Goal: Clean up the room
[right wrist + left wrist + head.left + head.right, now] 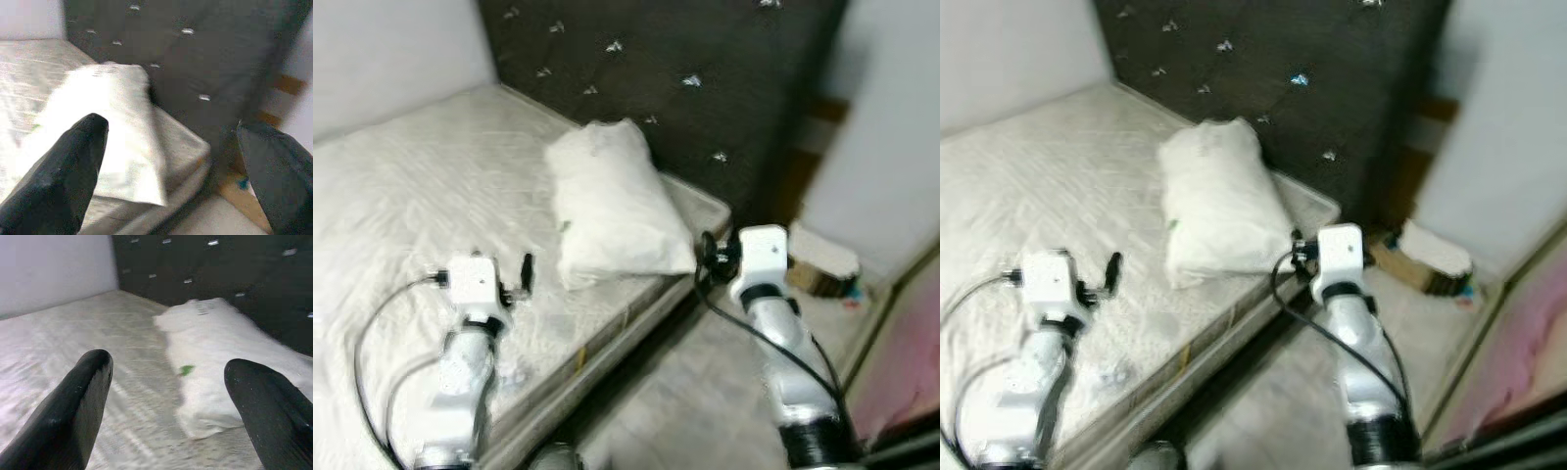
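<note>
pillow [612, 201] lies at my twelve o'clock, long axis running away; both fingers spread wide, empty, right gripper [171, 171] nearer than left gripper [171, 401].

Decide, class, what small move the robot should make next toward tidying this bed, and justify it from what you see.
Probably reach both open grippers forward to the pillow. It lies askew near the mattress corner; the left gripper and right gripper point at it, holding nothing.
</note>
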Controlling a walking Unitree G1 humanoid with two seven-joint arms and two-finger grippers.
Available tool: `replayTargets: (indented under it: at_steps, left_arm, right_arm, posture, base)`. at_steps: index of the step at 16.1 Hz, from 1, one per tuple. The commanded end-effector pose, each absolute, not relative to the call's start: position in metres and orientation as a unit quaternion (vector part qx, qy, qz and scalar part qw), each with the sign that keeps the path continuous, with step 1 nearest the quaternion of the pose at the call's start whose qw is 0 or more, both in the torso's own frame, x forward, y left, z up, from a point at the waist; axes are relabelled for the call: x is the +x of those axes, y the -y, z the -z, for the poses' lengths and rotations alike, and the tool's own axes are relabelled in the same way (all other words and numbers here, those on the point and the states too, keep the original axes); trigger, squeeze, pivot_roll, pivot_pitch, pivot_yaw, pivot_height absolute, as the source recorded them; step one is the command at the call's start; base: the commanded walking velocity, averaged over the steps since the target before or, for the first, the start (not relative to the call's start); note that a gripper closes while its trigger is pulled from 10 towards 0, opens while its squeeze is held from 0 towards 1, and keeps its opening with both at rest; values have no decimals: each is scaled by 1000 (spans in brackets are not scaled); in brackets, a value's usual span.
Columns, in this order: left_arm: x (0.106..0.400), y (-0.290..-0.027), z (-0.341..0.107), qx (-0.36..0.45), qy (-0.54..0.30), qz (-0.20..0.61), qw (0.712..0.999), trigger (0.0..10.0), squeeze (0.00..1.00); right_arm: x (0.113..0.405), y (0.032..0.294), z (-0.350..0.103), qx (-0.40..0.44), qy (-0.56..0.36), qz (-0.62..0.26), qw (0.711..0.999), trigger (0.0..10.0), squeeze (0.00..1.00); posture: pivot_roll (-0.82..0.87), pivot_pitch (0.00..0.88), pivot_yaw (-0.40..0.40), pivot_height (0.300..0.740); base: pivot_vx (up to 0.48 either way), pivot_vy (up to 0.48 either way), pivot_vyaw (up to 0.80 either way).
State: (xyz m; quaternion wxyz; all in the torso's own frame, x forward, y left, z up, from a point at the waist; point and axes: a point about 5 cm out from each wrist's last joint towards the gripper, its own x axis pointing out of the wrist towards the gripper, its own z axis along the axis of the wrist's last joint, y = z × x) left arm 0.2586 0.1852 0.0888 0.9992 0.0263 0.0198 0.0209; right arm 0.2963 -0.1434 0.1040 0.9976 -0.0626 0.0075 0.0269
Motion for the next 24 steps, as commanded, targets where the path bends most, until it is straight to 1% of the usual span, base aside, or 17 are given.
replayTargets:
  at_steps: [1,5,8,12,15,17,20,24]
  left_arm:
    - [260,-185,-89,30,-21,-21,999,10000,0]
    - [262,-187,-92,39,-16,-33,999,10000,0]
    - [260,-183,-91,36,-14,-19,999,10000,0]
    - [260,-182,-89,23,-17,-18,999,10000,0]
    - [262,-185,-82,-1,-38,-26,999,10000,0]
    - [265,-181,-83,2,-33,-16,999,10000,0]
    - [268,-176,-89,5,-19,-5,1000,10000,0]
    - [269,-175,-90,-4,-13,2,1000,10000,0]
  right_arm:
    - [299,141,-108,-65,2,-35,997,10000,0]
    - [299,140,-109,-68,6,-42,997,10000,0]
    - [297,140,-105,-66,-1,-41,997,10000,0]
    - [299,135,-103,-61,-3,-46,997,10000,0]
    - [300,127,-100,-54,-7,-55,997,10000,0]
    - [301,122,-102,-47,-3,-63,997,10000,0]
    - [304,123,-103,-45,-2,-57,997,10000,0]
    - [304,128,-102,-42,-3,-47,998,10000,0]
  posture:
    - [84,0,-21,740]
    - [88,0,-23,740]
    - [93,0,-31,740]
    - [98,0,-35,740]
    - [93,0,-41,740]
    - [97,0,-50,740]
    - [100,0,-46,740]
    - [91,0,-42,740]
  base:
    - [0,0,800]
    - [0,0,800]
    - [0,0,800]
    - [0,0,800]
    - [0,0,800]
    - [0,0,800]
    - [0,0,800]
    - [0,0,0]
